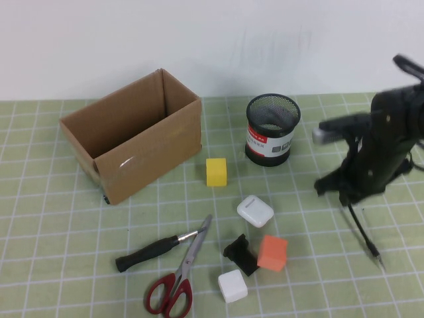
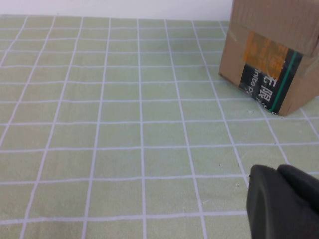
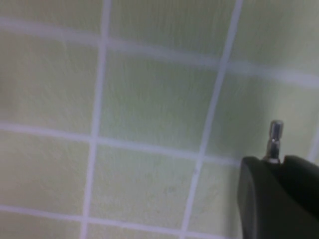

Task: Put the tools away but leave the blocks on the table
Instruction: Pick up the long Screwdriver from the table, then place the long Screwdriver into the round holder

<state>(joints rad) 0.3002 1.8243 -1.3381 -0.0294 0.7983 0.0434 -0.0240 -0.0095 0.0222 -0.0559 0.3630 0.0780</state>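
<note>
Rod point(image 1: 366, 233) at lower right of the high view, pinched by the right gripper point(image 1: 350, 200), tip point(image 3: 275, 130) poking past its jaws. Next: lift and carry it to the cup point(image 1: 272, 129). Left gripper point(image 2: 284, 199) pressed together, near the box point(image 2: 276, 50).

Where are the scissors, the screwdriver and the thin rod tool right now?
Red-handled scissors point(image 1: 177, 281), high view, on the pivot end of the handles.
Black-handled screwdriver point(image 1: 147, 254), high view, mid-handle.
Thin black rod tool point(image 1: 366, 237), high view, mid-shaft below the right gripper point(image 1: 349, 201).
</note>
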